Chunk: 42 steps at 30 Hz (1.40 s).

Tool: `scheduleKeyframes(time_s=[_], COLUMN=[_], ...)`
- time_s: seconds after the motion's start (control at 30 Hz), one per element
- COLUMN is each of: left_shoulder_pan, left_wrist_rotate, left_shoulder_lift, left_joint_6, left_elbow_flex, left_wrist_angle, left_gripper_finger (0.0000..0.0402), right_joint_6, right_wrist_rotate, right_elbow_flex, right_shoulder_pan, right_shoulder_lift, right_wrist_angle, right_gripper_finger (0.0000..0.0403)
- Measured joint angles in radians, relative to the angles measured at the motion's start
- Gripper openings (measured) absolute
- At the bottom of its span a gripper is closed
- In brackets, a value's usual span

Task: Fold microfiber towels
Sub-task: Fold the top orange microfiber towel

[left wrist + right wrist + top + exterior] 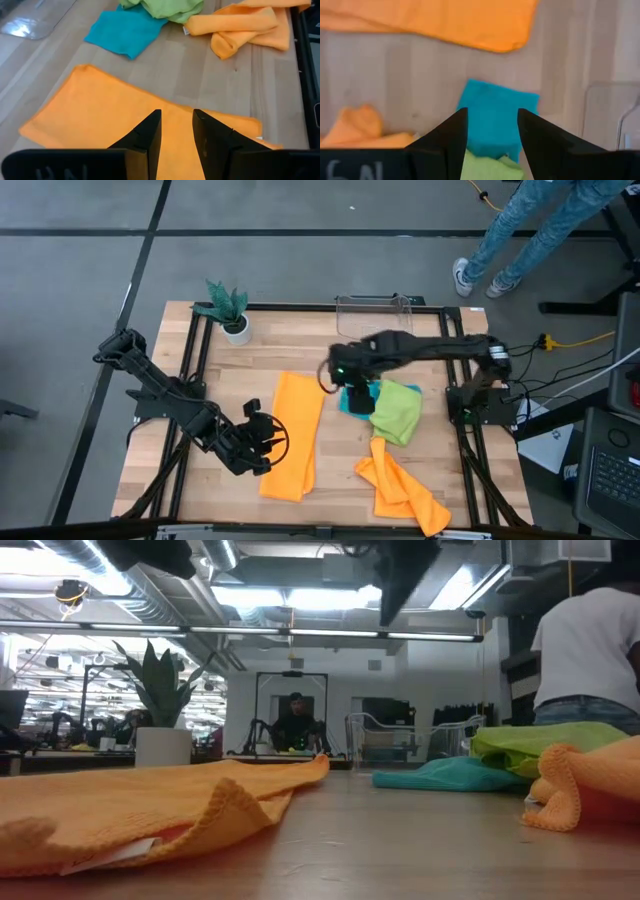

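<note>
Flat orange towel (293, 435) long axis front-to-back; left gripper (268, 442) (parted, empty) above.

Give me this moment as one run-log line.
left gripper: open, over flat orange towel | right gripper: open, over teal towel | lime green towel, second orange towel: crumpled

Light wood worktop (300, 345) with a black frame. Sitting on it: long flat orange towel (293, 435), crumpled orange towel (405, 488), teal towel (352, 402) under a lime green towel (397, 412), potted plant (228, 310), clear bin (375, 312).
</note>
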Motion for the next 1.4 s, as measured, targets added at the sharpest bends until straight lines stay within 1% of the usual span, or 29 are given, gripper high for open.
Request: scheduleKeyframes(time_s=[0.1, 0.2, 0.27, 0.33, 0.43, 0.5, 0.57, 0.67, 0.73, 0.9, 1.1, 1.27, 1.4], left_shoulder_pan=[0.002, 0.01, 0.014, 0.02, 0.025, 0.027, 0.028, 0.031, 0.04, 0.074, 0.118, 0.133, 0.135], left_wrist_rotate=[-0.004, -0.004, -0.004, -0.004, -0.004, -0.004, -0.004, -0.004, -0.004, -0.004, -0.005, -0.005, -0.006], left_shoulder_lift=[0.0, 0.0, 0.0, 0.0, 0.0, 0.0, 0.0, 0.0, 0.0, 0.0, 0.0, 0.0, 0.0], left_joint_6=[0.004, 0.005, 0.006, 0.006, 0.007, 0.007, 0.007, 0.007, 0.007, 0.007, 0.006, 0.005, 0.005], left_elbow_flex=[0.0, 0.0, 0.0, 0.0, 0.0, 0.0, 0.0, 0.0, 0.0, 0.0, 0.0, 0.0, -0.001], left_wrist_angle=[0.02, 0.018, 0.018, 0.018, 0.017, 0.015, 0.01, 0.01, 0.008, -0.007, -0.081, -0.085, -0.085], left_gripper_finger=[0.0104, 0.0104, 0.0104, 0.0104, 0.0104, 0.0104, 0.0104, 0.0104, 0.0104, 0.0104, 0.0104, 0.0104, 0.0104], right_joint_6=[0.051, 0.165, 0.234, 0.295, 0.373, 0.421, 0.464, 0.497, 0.497, 0.493, 0.492, 0.464, 0.444], right_wrist_rotate=[0.064, 0.148, 0.196, 0.245, 0.242, 0.239, 0.234, 0.202, 0.168, 0.139, 0.138, 0.139, 0.187], right_elbow_flex=[-0.215, -0.421, -0.545, -0.657, -0.794, -0.855, -0.88, -0.87, -0.847, -0.78, -0.748, -0.748, -0.749], right_shoulder_pan=[0.015, 0.021, 0.02, 0.019, -0.002, -0.02, -0.045, -0.073, -0.082, -0.083, -0.083, -0.087, -0.087], right_shoulder_lift=[-0.103, -0.171, -0.186, -0.184, -0.145, -0.106, -0.064, 0.003, 0.043, 0.116, 0.124, 0.133, 0.148], right_wrist_angle=[0.19, 0.474, 0.673, 0.852, 1.105, 1.222, 1.311, 1.349, 1.34, 1.347, 1.349, 1.343, 1.342], right_gripper_finger=[0.0174, 0.0174, 0.0174, 0.0174, 0.0174, 0.0174, 0.0174, 0.0174, 0.0174, 0.0174, 0.0174, 0.0174, 0.0174])
